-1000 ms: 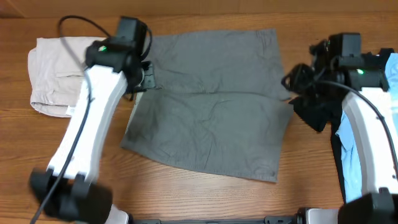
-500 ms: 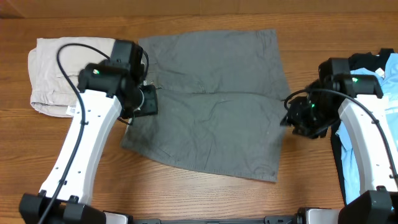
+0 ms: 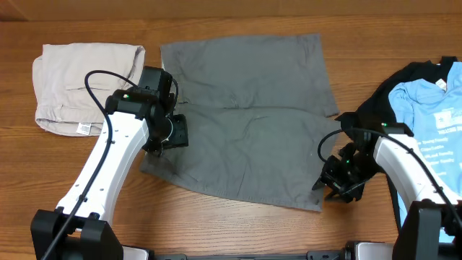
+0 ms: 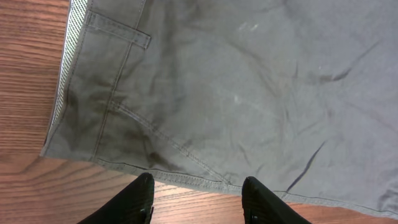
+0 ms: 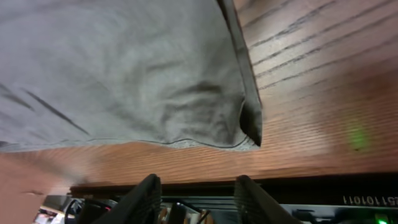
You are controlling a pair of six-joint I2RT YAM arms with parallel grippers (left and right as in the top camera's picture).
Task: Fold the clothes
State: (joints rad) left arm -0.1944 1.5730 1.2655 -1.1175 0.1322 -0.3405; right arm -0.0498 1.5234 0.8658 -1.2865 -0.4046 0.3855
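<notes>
The medium-grey shorts (image 3: 245, 123) lie spread flat at the table's middle, with a crease across them. In the left wrist view the shorts (image 4: 236, 81) show a waistband and belt loop at the left. My left gripper (image 3: 172, 134) hovers at their left edge, open, with bare wood between its fingertips (image 4: 142, 194). My right gripper (image 3: 330, 180) sits by the shorts' front right corner (image 5: 249, 124), also open and empty, its fingertips (image 5: 148, 190) at the shorts' right edge.
Folded beige shorts (image 3: 79, 83) rest at the back left. A light blue printed T-shirt (image 3: 429, 123) lies on a black garment (image 3: 382, 83) at the right edge. The table's front edge (image 5: 298, 168) is in front of the right gripper.
My left gripper has opened and slid toward the front along the shorts' left edge. My right arm swung from the back right to the front right corner, uncovering the blue T-shirt.
</notes>
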